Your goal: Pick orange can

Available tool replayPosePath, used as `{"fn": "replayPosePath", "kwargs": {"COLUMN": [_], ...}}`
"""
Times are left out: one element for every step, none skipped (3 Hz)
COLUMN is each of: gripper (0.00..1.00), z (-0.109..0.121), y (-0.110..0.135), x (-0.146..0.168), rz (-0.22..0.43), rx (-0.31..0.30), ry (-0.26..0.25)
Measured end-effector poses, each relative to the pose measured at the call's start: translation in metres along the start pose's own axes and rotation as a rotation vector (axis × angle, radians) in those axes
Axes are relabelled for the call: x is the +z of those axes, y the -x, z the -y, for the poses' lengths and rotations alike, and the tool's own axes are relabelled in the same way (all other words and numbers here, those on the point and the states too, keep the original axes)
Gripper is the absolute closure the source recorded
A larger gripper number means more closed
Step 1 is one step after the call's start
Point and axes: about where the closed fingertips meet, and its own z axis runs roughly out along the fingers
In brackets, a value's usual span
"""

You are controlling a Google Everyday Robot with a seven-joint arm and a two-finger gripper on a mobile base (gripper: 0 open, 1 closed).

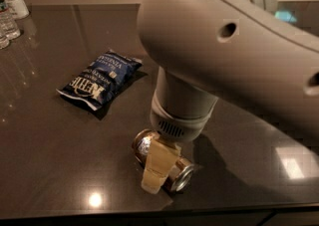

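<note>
Pincer (pixel 158 168) sits across the can (pixel 178 175), which lies on its side near the desk (pixel 55 155) front edge; clamped or apart cannot be told. Chip bag (pixel 99 81) lies behind, apart.

We see a dark, glossy counter (pixel 50 160); a dark blue chip bag (pixel 99 83) with white lettering lies flat on it, left of the middle, apart from the pincer (pixel 160 169), which is down near the counter's front edge; in the far left corner stand clear plastic bottles (pixel 9 23) and a pale bottle (pixel 15 2); a small bright reflection (pixel 94 200) glints near the front.
</note>
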Motion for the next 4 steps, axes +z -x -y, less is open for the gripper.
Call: {"fn": "replayPosePath", "kwargs": {"gripper": [0.0,0.0,0.16,0.39], "z": [-0.001,-0.007,-0.009,-0.008], "y": [-0.002,-0.002,-0.001,0.0], "x": [0.011,0.017,0.021,0.022], "rz": [-0.019,-0.04,-0.052,-0.054], "rx": [0.009,0.003,-0.001,-0.001], "ry": [0.009,0.017,0.025,0.032]}}
